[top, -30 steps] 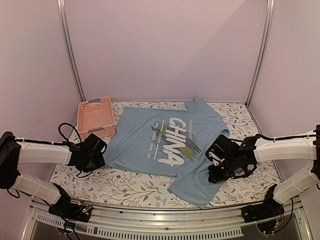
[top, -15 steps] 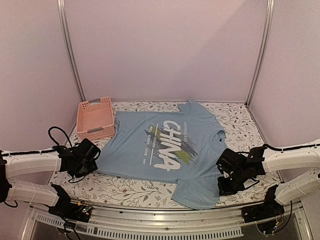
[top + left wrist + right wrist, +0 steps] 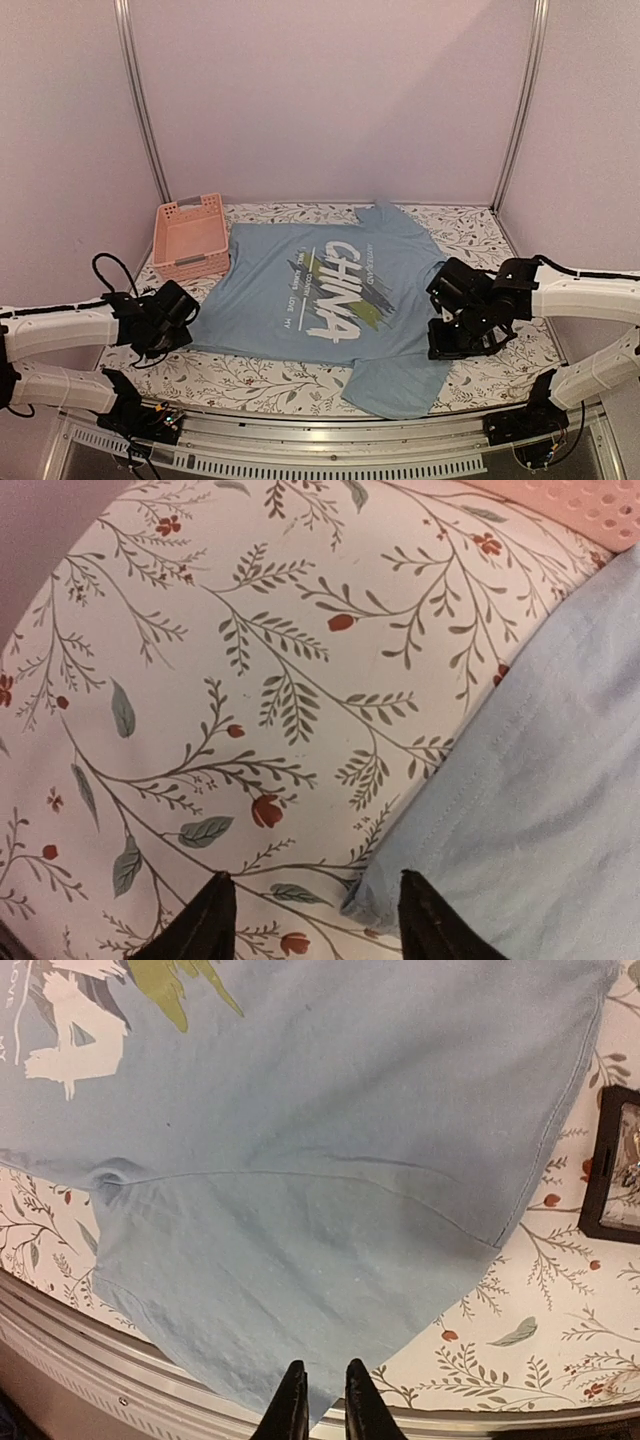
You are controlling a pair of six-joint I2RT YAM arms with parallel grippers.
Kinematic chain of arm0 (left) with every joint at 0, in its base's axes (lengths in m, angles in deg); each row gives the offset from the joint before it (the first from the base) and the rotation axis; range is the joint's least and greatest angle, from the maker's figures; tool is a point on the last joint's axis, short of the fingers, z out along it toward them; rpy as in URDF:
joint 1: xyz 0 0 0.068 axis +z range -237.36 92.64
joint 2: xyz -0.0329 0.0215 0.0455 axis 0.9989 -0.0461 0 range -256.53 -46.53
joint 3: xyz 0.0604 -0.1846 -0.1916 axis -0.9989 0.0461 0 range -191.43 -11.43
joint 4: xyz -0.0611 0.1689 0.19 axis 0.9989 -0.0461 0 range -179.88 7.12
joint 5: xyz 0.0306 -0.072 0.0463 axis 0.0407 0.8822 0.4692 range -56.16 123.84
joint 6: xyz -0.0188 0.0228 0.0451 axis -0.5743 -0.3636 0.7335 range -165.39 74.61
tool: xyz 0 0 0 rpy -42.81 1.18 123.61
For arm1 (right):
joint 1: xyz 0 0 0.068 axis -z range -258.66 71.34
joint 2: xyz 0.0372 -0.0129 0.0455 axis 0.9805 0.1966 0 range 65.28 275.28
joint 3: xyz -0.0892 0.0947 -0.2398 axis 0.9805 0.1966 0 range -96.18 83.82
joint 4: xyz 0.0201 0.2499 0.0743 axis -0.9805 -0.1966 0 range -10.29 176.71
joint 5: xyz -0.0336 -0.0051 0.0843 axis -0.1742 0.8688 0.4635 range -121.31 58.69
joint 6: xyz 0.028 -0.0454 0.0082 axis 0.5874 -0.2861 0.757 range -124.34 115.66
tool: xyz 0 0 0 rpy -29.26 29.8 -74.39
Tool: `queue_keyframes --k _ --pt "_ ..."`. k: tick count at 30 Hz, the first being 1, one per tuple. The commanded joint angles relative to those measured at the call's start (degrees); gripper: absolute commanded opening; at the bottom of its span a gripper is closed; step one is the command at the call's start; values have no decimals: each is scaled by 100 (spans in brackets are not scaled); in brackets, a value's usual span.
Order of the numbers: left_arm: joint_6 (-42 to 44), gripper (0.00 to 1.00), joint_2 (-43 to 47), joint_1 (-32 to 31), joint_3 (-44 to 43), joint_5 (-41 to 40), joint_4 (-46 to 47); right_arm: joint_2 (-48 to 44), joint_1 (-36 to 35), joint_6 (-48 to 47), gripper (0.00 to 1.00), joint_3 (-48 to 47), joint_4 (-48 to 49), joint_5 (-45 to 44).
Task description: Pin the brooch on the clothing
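Note:
The clothing, a light blue T-shirt with a white "CHINA" print, lies spread flat on the flowered table. My left gripper is at its left hem corner. In the left wrist view that gripper stands open, and the curled shirt corner lies loose on the table between its fingertips. My right gripper hovers over the near right sleeve, its fingers a narrow gap apart and holding nothing. Something pale glints inside a small black frame box; I cannot tell whether it is the brooch.
A pink plastic basket stands at the back left beside the shirt, its perforated rim showing in the left wrist view. The metal rail of the table's near edge runs just below the sleeve. Pale walls enclose the table.
The shirt was dragged toward the near left and flattened. My left gripper has opened and let go of the hem corner. My right gripper has lifted away from the near edge.

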Motion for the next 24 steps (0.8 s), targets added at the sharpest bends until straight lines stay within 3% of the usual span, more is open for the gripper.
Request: queue_keyframes --k 1,3,9,12,16,20,24 --pt "-187 61 379 -77 -79 -418 -296 179 229 -446 15 -551 -379 -537" --pt "25 60 506 -92 -224 -598 -234 276 354 -596 17 -761 -400 -625" --pt "2492 53 79 -91 -968 -34 2265 700 696 -1109 18 -1443 -223 -720" --pt "3276 52 -946 -58 -1725 40 2933 1043 1004 -1457 19 -1648 -96 -700" --pt "3962 50 -2848 64 -3308 678 3086 1477 1477 -1934 19 -1956 -18 -523" --pt "4167 45 -4533 331 -4876 1050 2915 1736 1854 -2262 19 -2152 6 -500" --pt "4175 44 -5554 766 -5784 1212 2881 1894 2099 -2429 19 -2159 42 -420"
